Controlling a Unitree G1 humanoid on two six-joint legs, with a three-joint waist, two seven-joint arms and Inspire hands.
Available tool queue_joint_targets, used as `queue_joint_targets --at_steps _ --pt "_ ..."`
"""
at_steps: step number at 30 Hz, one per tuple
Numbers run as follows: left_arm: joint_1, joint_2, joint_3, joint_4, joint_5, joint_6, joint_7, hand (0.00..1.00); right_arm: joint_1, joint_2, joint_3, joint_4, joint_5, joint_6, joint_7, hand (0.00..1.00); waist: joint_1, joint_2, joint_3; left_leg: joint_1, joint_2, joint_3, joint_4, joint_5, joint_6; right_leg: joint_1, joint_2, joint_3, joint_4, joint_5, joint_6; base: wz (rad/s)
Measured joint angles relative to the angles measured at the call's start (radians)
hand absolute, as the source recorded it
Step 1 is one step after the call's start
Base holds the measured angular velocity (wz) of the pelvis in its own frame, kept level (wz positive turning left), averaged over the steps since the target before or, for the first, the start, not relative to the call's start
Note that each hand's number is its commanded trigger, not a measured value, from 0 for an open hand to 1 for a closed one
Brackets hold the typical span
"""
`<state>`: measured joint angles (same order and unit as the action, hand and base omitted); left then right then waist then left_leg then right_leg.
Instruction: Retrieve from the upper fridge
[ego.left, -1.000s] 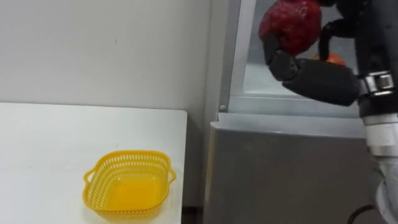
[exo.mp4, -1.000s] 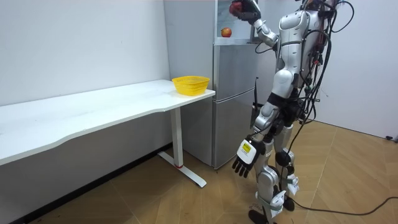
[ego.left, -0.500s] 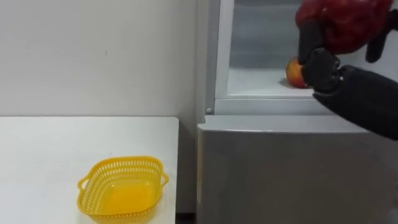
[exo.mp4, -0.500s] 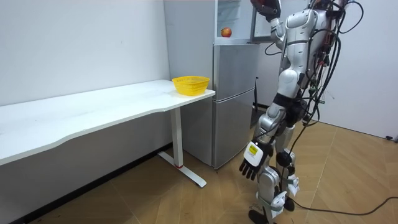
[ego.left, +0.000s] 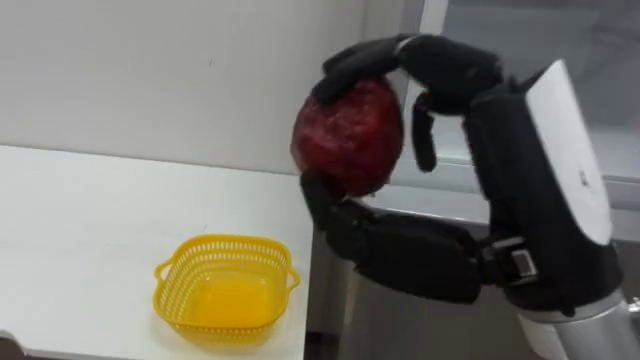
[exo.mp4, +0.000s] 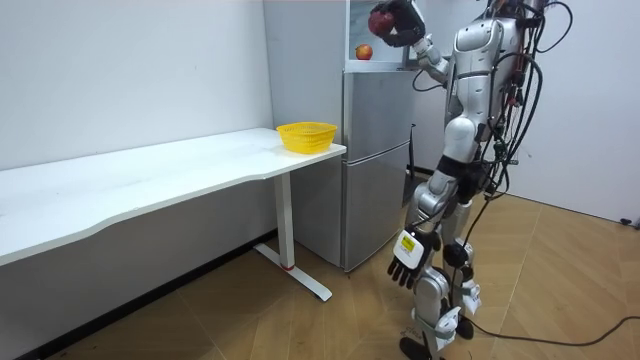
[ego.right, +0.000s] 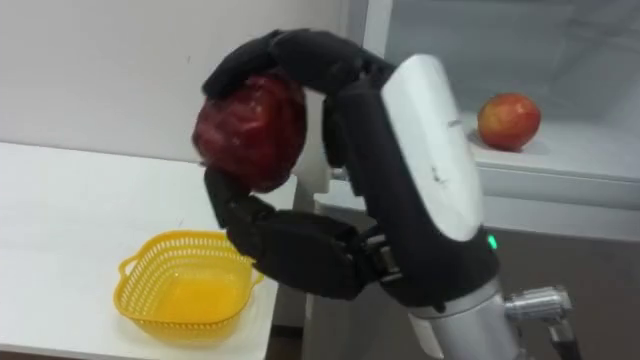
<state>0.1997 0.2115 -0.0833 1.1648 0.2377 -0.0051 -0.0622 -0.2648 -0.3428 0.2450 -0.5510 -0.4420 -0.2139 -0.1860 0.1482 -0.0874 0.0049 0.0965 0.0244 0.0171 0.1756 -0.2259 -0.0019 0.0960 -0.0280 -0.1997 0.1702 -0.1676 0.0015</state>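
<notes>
A dark red round fruit (ego.left: 348, 135) is held up close before my head, with my right hand (ego.left: 500, 140) shut round it: fingers over its top, thumb under it. In the room view the fruit (exo.mp4: 381, 22) is raised in front of the open upper fridge compartment. A red apple (ego.right: 509, 120) lies on the shelf inside that compartment. Below and left of the fruit a yellow plastic basket (ego.left: 225, 290) stands empty at the white table's corner. My left hand (exo.mp4: 405, 262) hangs open beside my leg.
The grey fridge (exo.mp4: 375, 160) stands right of the white table (ego.left: 90, 220), close to its end. I stand on the wooden floor in front of the fridge. A white wall runs behind the table.
My right hand with the red fruit has come back from the fridge opening, leftward and nearer to my head. The eye view has shifted too. The left hand still hangs down.
</notes>
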Motion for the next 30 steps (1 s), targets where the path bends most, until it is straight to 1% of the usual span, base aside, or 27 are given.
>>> queue_joint_targets --at_steps 2,5,8,13,14,16,18,19,20,21,22,23,24,25,26,27,28,29,30 --pt "-0.003 -0.001 0.002 0.005 0.0 0.0 -0.01 0.0 -0.02 0.008 0.011 0.0 0.0 0.009 0.038 1.0 0.004 0.001 0.0016 -0.003 0.0 -0.005 0.001 0.0 0.0 0.0 0.0 -0.004 -0.001 0.0 0.0 0.07" --pt "-0.011 -0.001 0.002 0.023 -0.001 0.001 -0.009 0.0 -0.061 0.008 0.01 0.015 0.003 0.018 0.046 1.0 0.009 0.002 0.0024 -0.007 -0.001 -0.023 0.006 0.0 0.0 0.001 -0.001 -0.011 -0.002 0.0 0.0 0.1" --pt "-0.015 0.0 0.004 0.024 -0.007 0.001 -0.01 0.0 -0.122 -0.007 0.009 0.095 0.003 0.021 0.044 1.0 0.016 -0.001 0.003 -0.014 -0.001 -0.031 0.009 0.0 0.0 0.002 -0.001 -0.021 -0.002 0.0 0.0 0.1" --pt "-0.012 -0.001 0.017 0.023 -0.001 0.005 -0.019 0.0 -0.129 -0.009 0.009 0.207 0.002 0.047 0.047 1.0 0.033 -0.009 0.0061 -0.017 -0.003 -0.038 0.015 0.0 0.0 0.005 -0.002 -0.024 -0.002 0.0 0.0 0.05" --pt "-0.012 0.0 0.023 0.022 -0.001 0.007 -0.02 0.0 -0.129 -0.009 0.009 0.225 0.002 0.052 0.046 1.0 0.041 -0.01 0.0067 -0.018 -0.003 -0.045 0.015 0.0 0.0 0.005 -0.002 -0.026 -0.001 0.0 0.0 0.05" --pt "-0.012 0.002 0.023 0.021 0.0 0.009 -0.021 0.0 -0.13 -0.012 0.009 0.256 0.002 0.054 0.045 1.0 0.051 -0.012 0.0078 -0.019 -0.003 -0.047 0.015 0.0 0.0 0.004 -0.002 -0.029 -0.001 0.0 0.0 0.0" --pt "-0.011 0.002 0.025 0.019 0.005 0.009 -0.023 0.0 -0.137 -0.013 0.009 0.298 0.014 0.054 0.045 1.0 0.053 -0.015 0.0086 -0.022 -0.003 -0.049 0.014 0.0 0.0 0.003 -0.003 -0.038 0.0 0.0 0.0 0.05" --pt "-0.009 0.002 0.032 0.015 0.015 0.009 -0.028 0.0 -0.146 -0.015 0.009 0.323 0.018 0.059 0.045 1.0 0.054 -0.018 0.008 -0.027 -0.004 -0.049 0.014 0.0 -0.001 0.001 -0.004 -0.042 0.0 0.0 0.0 0.1" --pt "0.003 0.003 0.036 0.009 0.018 0.009 -0.029 0.0 -0.159 -0.017 0.009 0.349 0.037 0.062 0.045 1.0 0.059 -0.025 0.0056 -0.033 -0.004 -0.053 0.016 0.0 -0.001 -0.002 -0.004 -0.046 0.0 0.0 0.0 0.1" --pt "0.006 0.004 0.039 0.002 0.018 0.011 -0.03 0.0 -0.168 -0.017 0.009 0.367 0.049 0.061 0.045 1.0 0.058 -0.026 0.0063 -0.035 -0.005 -0.056 0.022 0.0 -0.001 -0.003 -0.004 -0.047 0.0 0.0 0.0 0.09" --pt "0.014 0.007 0.043 -0.02 0.018 0.013 -0.033 0.0 -0.195 -0.019 0.009 0.414 0.063 0.065 0.044 1.0 0.058 -0.037 0.0022 -0.041 -0.005 -0.06 0.026 0.0 -0.001 -0.006 -0.004 -0.049 0.0 0.0 0.0 0.09" --pt "0.015 0.013 0.051 -0.028 0.018 0.013 -0.037 0.0 -0.218 -0.027 0.009 0.453 0.073 0.076 0.043 1.0 0.059 -0.046 0.0042 -0.047 -0.005 -0.062 0.027 0.001 -0.002 -0.011 -0.004 -0.052 0.0 0.0 0.0 0.08" --pt "0.011 0.015 0.056 -0.028 0.019 0.014 -0.039 0.0 -0.227 -0.029 0.009 0.472 0.075 0.081 0.043 1.0 0.062 -0.051 0.005 -0.05 -0.005 -0.064 0.028 0.001 -0.002 -0.012 -0.004 -0.053 -0.001 0.0 0.0 0.09" --pt "0.004 0.021 0.064 -0.026 0.019 0.02 -0.043 0.0 -0.235 -0.03 0.008 0.504 0.081 0.091 0.043 1.0 0.07 -0.058 0.0063 -0.053 -0.005 -0.072 0.029 0.001 -0.002 -0.012 -0.004 -0.055 -0.001 0.0 0.0 0.09" --pt "-0.001 0.026 0.078 -0.026 0.021 0.025 -0.051 0.0 -0.235 -0.031 0.009 0.528 0.08 0.104 0.044 1.0 0.078 -0.067 0.0053 -0.053 -0.005 -0.076 0.029 0.001 -0.002 -0.012 -0.004 -0.056 -0.001 0.0 0.0 0.08" --pt "-0.005 0.028 0.08 -0.025 0.026 0.028 -0.055 0.0 -0.236 -0.031 0.009 0.544 0.079 0.105 0.044 1.0 0.08 -0.071 0.006 -0.053 -0.006 -0.077 0.03 0.001 -0.002 -0.011 -0.004 -0.056 -0.001 0.0 0.0 0.06" --pt "-0.01 0.034 0.08 -0.023 0.038 0.031 -0.06 0.0 -0.236 -0.031 0.009 0.578 0.076 0.108 0.045 1.0 0.087 -0.079 0.0065 -0.053 -0.006 -0.078 0.031 0.001 -0.002 -0.011 -0.005 -0.056 -0.001 0.0 0.0 0.03" --pt "-0.014 0.039 0.081 -0.023 0.039 0.035 -0.061 0.0 -0.237 -0.031 0.011 0.607 0.074 0.117 0.047 1.0 0.1 -0.085 0.01 -0.054 -0.006 -0.079 0.031 0.001 -0.002 -0.011 -0.005 -0.057 -0.001 0.0 0.0 0.0" --pt "-0.016 0.04 0.082 -0.024 0.039 0.038 -0.061 0.0 -0.237 -0.031 0.012 0.623 0.074 0.121 0.047 1.0 0.104 -0.089 0.0114 -0.055 -0.006 -0.08 0.031 0.001 -0.002 -0.012 -0.005 -0.058 -0.001 0.0 0.0 0.05"
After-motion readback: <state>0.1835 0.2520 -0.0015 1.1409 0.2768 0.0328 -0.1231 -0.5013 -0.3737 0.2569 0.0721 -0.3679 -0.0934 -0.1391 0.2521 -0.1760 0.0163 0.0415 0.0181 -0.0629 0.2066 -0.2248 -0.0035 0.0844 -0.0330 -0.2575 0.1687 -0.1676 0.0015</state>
